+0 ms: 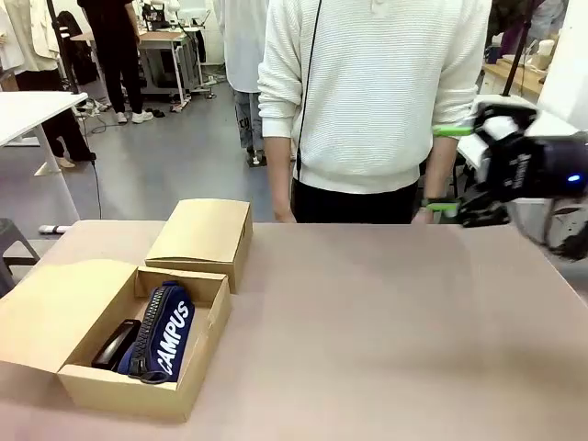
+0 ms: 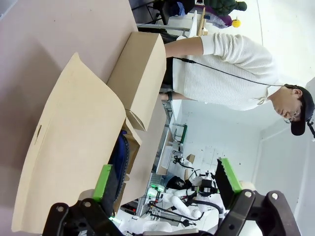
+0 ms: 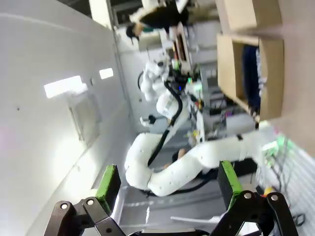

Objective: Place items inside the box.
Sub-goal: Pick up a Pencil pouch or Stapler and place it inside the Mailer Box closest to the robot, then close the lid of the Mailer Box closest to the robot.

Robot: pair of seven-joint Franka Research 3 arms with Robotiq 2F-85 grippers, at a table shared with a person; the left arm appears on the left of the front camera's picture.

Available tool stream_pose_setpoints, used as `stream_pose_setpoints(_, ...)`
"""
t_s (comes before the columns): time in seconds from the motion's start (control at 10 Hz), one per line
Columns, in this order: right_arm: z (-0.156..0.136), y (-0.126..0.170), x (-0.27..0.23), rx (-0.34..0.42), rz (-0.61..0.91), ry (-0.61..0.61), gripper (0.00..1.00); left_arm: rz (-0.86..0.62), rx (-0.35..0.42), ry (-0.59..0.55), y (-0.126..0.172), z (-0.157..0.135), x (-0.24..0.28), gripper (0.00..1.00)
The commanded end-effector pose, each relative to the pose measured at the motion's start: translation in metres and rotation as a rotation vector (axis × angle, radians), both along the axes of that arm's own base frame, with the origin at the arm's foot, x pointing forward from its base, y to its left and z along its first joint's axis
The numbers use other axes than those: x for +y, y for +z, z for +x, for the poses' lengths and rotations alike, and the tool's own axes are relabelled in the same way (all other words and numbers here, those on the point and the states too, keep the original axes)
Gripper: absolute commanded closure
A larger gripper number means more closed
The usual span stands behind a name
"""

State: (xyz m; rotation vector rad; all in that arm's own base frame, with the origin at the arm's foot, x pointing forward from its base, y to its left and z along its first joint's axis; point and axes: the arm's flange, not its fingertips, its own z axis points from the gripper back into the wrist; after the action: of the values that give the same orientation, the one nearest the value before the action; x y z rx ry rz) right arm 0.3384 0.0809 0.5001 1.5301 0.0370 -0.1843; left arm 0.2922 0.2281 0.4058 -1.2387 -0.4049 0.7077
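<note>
An open cardboard box (image 1: 92, 390) sits at the table's near left, its lid flap (image 1: 55, 308) folded out to the left. Inside lie a navy zip pouch (image 1: 163, 331) with white lettering and a black stapler (image 1: 115, 344). My right gripper (image 1: 447, 169) hovers open and empty at the far right, above the table's far edge, beside the person's arm. My left gripper (image 2: 167, 184) is open and empty in the left wrist view, near the box flap (image 2: 74, 142), with the navy pouch (image 2: 120, 155) showing past it. The right wrist view shows the box (image 3: 251, 73) far off.
A second, closed cardboard box (image 1: 204, 237) stands just behind the open one. A person in a white sweater (image 1: 372, 92) stands at the far edge, hands down by the table. The bare brown tabletop (image 1: 386, 340) stretches to the right of the boxes.
</note>
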Motion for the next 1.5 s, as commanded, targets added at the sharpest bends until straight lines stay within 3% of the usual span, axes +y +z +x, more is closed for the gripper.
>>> stream_pose_setpoints(0.0, -0.105, -0.041, -0.024, -0.119, -0.014, -0.045, 0.0, 0.004, -0.016, -0.016, 0.0, -0.002, 0.0, 0.0)
stream_pose_setpoints(0.1, -0.11, -0.052, -0.027, -0.106, -0.039, -0.007, 0.0, 0.004, -0.016, -0.016, 0.0, -0.002, 0.0, 0.0)
stream_pose_setpoints(0.2, -0.1, -0.062, -0.014, -0.047, -0.082, -0.046, 0.0, 0.004, -0.016, -0.016, 0.0, -0.002, 0.0, 0.0)
stream_pose_setpoints(0.3, -0.007, 0.013, -0.037, -0.081, -0.022, -0.047, 0.0, 0.004, -0.016, -0.016, 0.0, -0.002, 0.0, 0.0)
stream_pose_setpoints(1.2, -0.007, 0.013, -0.037, -0.081, -0.022, -0.047, 0.0, 0.0, 0.0, 0.0, 0.0, 0.0, 0.0, 0.0)
stream_pose_setpoints(1.4, -0.007, 0.013, -0.037, -0.081, -0.022, -0.047, 0.0, 0.346, -0.409, -0.28, 0.021, 0.031, -0.072, 0.0)
